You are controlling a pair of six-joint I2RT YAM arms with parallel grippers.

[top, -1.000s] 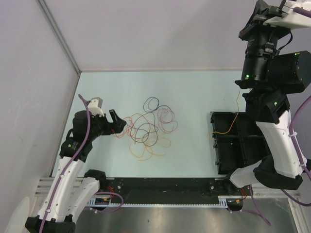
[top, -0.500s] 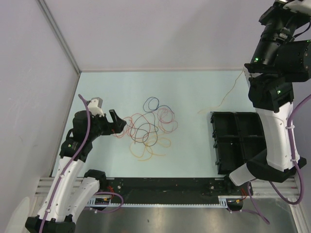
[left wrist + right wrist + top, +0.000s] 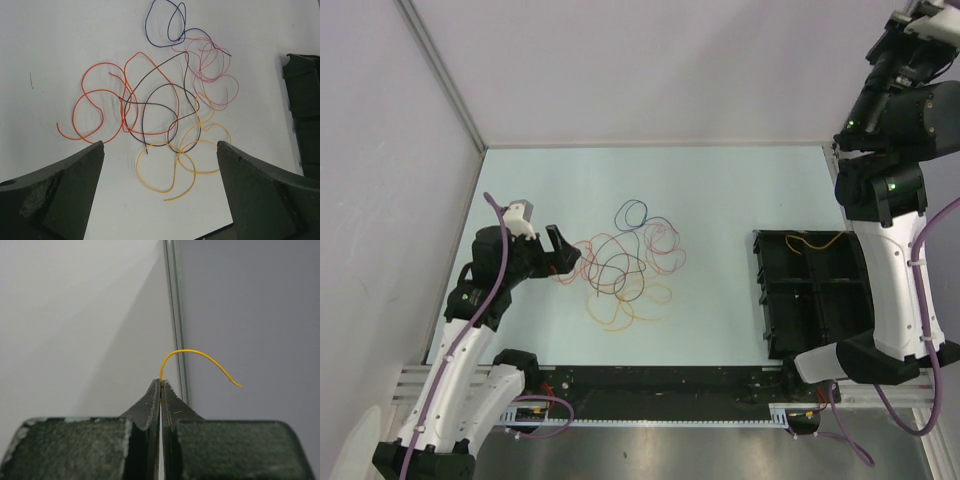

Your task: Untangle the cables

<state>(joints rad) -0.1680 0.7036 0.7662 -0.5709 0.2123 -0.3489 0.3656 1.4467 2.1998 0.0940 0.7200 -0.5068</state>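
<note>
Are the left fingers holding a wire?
No, the left fingers stand wide apart, and none of the wires lies between them.

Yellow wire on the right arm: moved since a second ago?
Yes. The yellow wire has shifted away from the left rim of the black tray, into its far compartment.

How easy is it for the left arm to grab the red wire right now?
Probably quite easy. The left fingers are wide open and holding nothing, and the red wire lies just ahead of them on the table, with nothing in between. It crosses other wires, though, so those may drag along.
</note>
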